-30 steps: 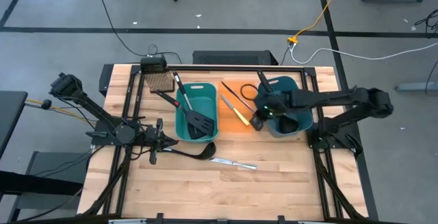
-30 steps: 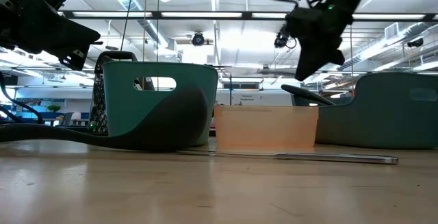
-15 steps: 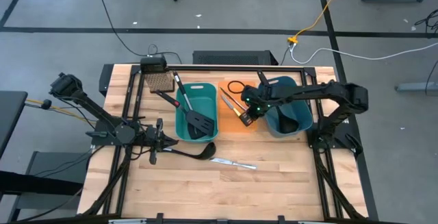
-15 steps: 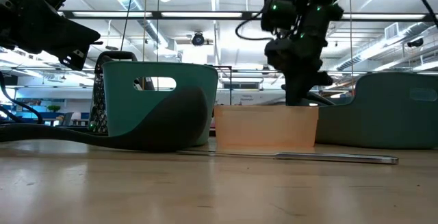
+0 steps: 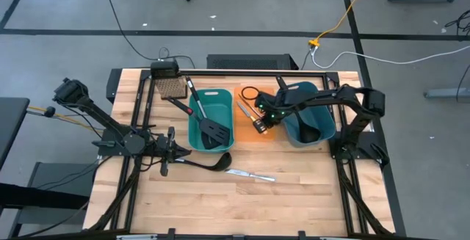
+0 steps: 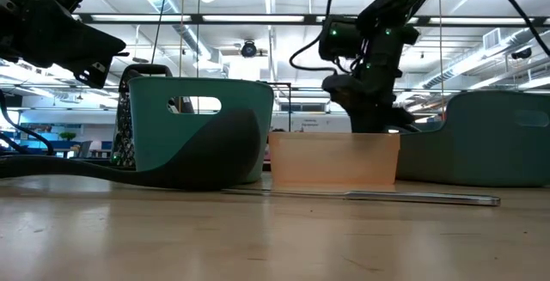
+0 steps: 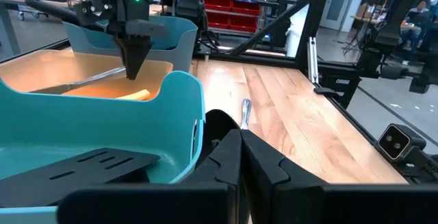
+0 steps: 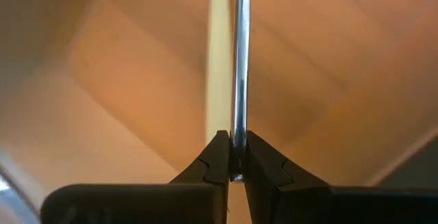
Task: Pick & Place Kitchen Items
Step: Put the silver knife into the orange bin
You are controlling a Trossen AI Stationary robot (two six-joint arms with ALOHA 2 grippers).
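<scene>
Kitchen items lie spread over the wooden surface and its three bins. One slim silver table knife is clamped at its end between the fingers of the right hand, which reaches down into the orange bin in the middle; in the right wrist view the knife runs straight away from the fingertips over the orange floor, beside a pale yellow handle. From the left wrist view the same hand points tip-down into the orange bin, just above a yellow-handled knife and a silver blade lying there. A black slotted spatula leans in the teal bin left of the orange one, its handle sticking out over the left rim. A black ladle lies on the surface in front of the teal bin, with its handle toward the left hand, whose fingers are pressed together with nothing visibly between them near the left edge. Another silver table knife lies flat on the surface near the ladle bowl. The blue-grey bin on the right holds a dark utensil that I cannot make out clearly.
</scene>
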